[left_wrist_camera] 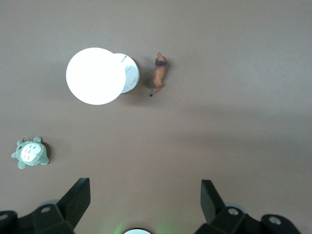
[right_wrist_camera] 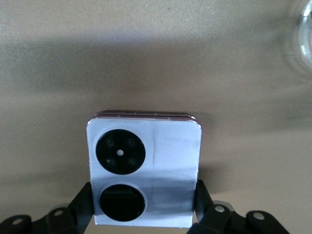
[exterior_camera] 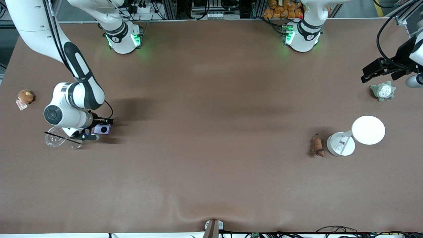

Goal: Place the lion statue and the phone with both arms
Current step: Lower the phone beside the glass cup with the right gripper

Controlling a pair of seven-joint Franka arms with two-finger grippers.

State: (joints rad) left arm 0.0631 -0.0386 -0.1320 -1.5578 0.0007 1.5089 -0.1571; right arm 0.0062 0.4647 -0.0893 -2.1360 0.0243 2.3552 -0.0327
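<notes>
Right tool (right_wrist_camera: 144,207) seemingly pinches the phone (right_wrist_camera: 144,168); left tool (left_wrist_camera: 144,200) hangs spread, empty.

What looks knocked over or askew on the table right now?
The lion statue stands upright on the table beside the white lamp, which also stands upright. The phone sits square between the right gripper's jaws. The left gripper hangs open near the grey-green plush.
</notes>
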